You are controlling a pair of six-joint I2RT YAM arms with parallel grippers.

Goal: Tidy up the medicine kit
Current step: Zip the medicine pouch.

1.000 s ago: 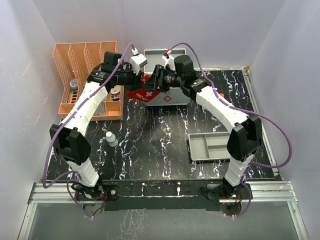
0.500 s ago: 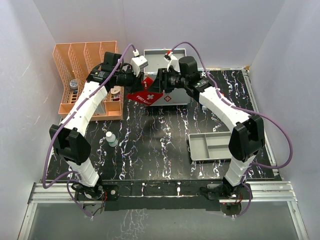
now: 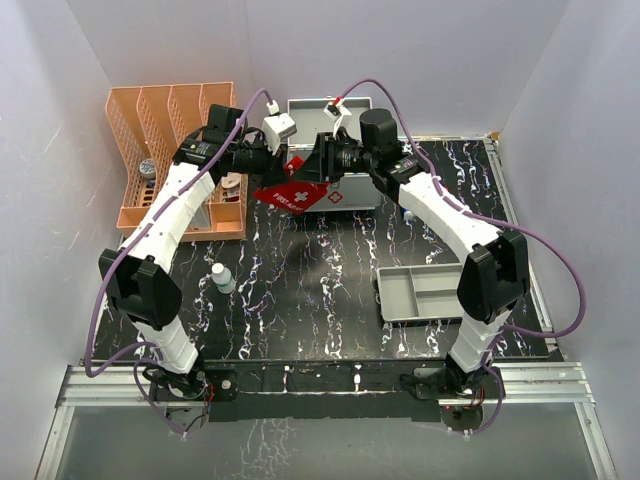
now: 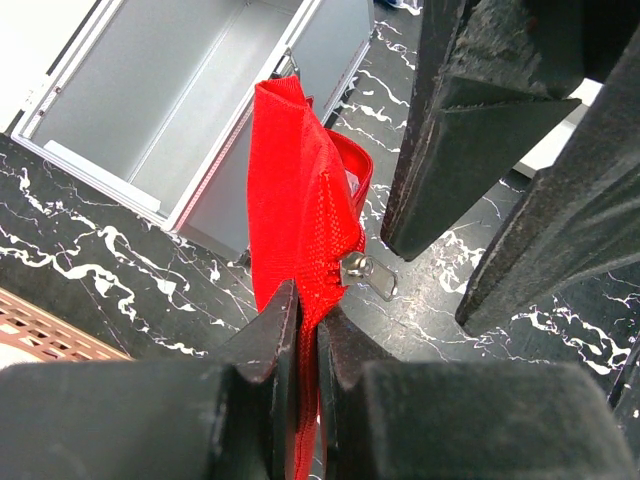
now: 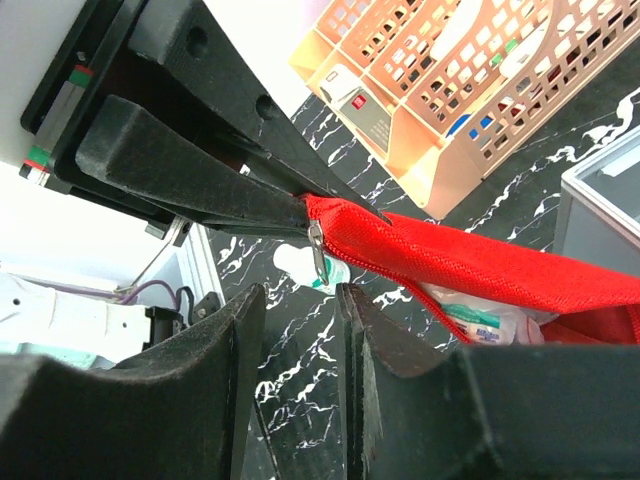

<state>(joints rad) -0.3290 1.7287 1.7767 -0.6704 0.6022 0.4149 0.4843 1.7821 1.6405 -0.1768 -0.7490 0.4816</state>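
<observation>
The medicine kit (image 3: pixel 355 196), a silver metal case with its lid up, stands at the back centre; its bare inside (image 4: pixel 190 90) shows in the left wrist view. In front of it a flat red first-aid pouch (image 3: pixel 295 190) hangs in the air. My left gripper (image 4: pixel 308 320) is shut on the pouch's red fabric edge, just below the metal zipper pull (image 4: pixel 365 270). My right gripper (image 5: pixel 300 300) is open, its jaws a little apart right by the zipper pull (image 5: pixel 318 250), with nothing between them. A white packet (image 5: pixel 480 325) shows inside the pouch (image 5: pixel 480 262).
An orange slotted rack (image 3: pixel 180 150) with small items stands at the back left. A small white bottle (image 3: pixel 222 278) stands on the black marbled table left of centre. A shallow grey divided tray (image 3: pixel 425 292) lies at the right, beside the right arm.
My right gripper has stayed by the pouch's zipper end, and its jaws have narrowed. The left gripper keeps its hold on the pouch.
</observation>
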